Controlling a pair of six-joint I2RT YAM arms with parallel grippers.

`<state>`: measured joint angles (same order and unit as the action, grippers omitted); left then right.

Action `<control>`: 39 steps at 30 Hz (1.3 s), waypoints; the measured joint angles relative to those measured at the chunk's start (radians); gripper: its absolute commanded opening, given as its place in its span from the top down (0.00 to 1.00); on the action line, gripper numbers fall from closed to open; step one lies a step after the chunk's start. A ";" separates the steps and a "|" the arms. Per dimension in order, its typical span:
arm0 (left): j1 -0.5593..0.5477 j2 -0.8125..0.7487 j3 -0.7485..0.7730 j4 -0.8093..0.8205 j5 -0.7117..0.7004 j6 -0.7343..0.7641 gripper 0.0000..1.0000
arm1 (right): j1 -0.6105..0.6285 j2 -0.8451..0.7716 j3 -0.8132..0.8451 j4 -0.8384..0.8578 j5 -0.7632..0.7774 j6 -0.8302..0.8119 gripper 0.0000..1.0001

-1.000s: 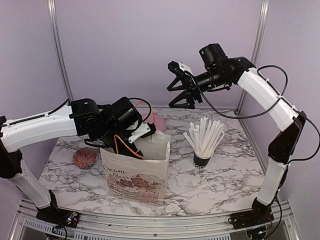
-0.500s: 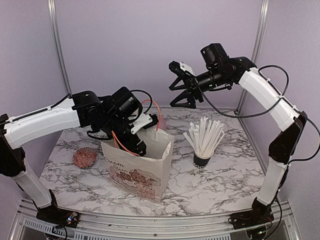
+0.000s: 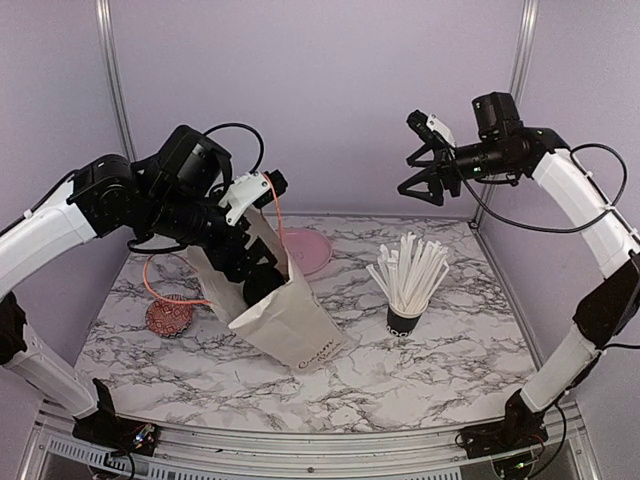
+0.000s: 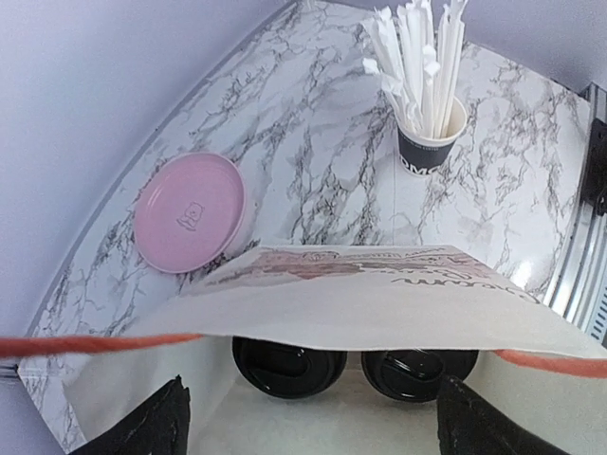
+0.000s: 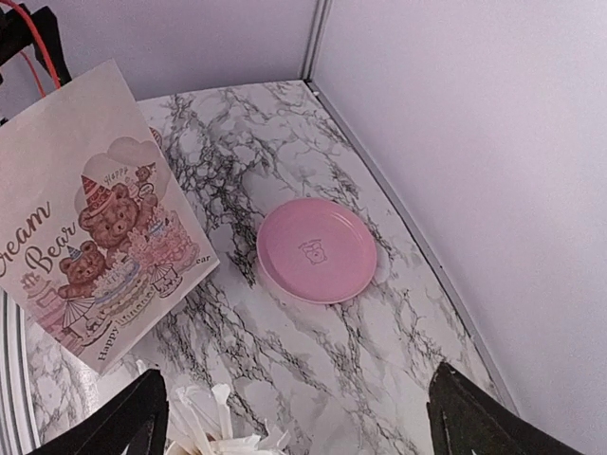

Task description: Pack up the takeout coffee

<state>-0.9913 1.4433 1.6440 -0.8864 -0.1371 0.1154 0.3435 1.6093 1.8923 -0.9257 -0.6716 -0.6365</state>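
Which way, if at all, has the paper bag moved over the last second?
Yes. The paper bag stood upright; now it leans, its mouth pulled up and to the left, away from the black cup of straws, which has stayed put.

Bright, soft, even light.
Faint shadows beside the bag point(image 3: 290, 325) and cup point(image 3: 404, 320); slight sheen on the table point(image 4: 517, 270); wrist views bend at edges, their near fingers point(image 4: 142, 427) blurred.

Left end effector point(image 4: 311, 381), right end effector point(image 5: 296, 374): spread.
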 measured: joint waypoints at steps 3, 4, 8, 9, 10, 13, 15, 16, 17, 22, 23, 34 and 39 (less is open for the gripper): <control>0.010 -0.029 0.027 0.030 -0.004 0.002 0.07 | -0.083 -0.068 -0.112 0.069 -0.006 0.047 0.05; 0.017 -0.042 0.030 0.045 -0.001 0.003 0.07 | -0.108 -0.089 -0.146 0.091 -0.014 0.064 0.05; 0.051 -0.061 0.046 0.082 0.015 0.006 0.08 | -0.174 -0.146 -0.237 0.153 -0.039 0.101 0.06; 0.061 -0.061 0.046 0.086 0.018 0.006 0.08 | -0.178 -0.157 -0.253 0.164 -0.045 0.106 0.06; 0.070 -0.058 0.046 0.086 0.023 0.006 0.09 | -0.179 -0.166 -0.265 0.173 -0.050 0.110 0.06; 0.095 -0.047 0.045 0.086 0.028 0.002 0.10 | -0.179 -0.196 -0.296 0.193 -0.069 0.113 0.06; 0.110 -0.041 0.045 0.086 0.032 -0.003 0.10 | -0.179 -0.204 -0.300 0.201 -0.078 0.113 0.07; 0.116 -0.037 0.045 0.086 0.035 -0.007 0.11 | -0.179 -0.206 -0.300 0.207 -0.082 0.113 0.07; 0.121 -0.033 0.045 0.086 0.039 -0.013 0.11 | -0.179 -0.207 -0.300 0.213 -0.087 0.114 0.07; 0.137 0.011 0.029 0.077 0.059 -0.034 0.14 | -0.179 -0.204 -0.303 0.223 -0.115 0.114 0.07; 0.138 0.023 0.025 0.071 0.063 -0.037 0.14 | -0.179 -0.203 -0.306 0.226 -0.120 0.114 0.07; 0.168 0.179 0.021 -0.027 0.141 -0.068 0.22 | -0.179 -0.196 -0.332 0.232 -0.162 0.114 0.07; 0.169 0.193 0.022 -0.077 0.161 -0.071 0.22 | -0.179 -0.194 -0.353 0.232 -0.172 0.113 0.07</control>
<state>-0.8219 1.6360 1.6661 -0.9638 0.0235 0.0441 0.1650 1.4155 1.5394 -0.6933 -0.8440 -0.5232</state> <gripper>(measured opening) 0.782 0.927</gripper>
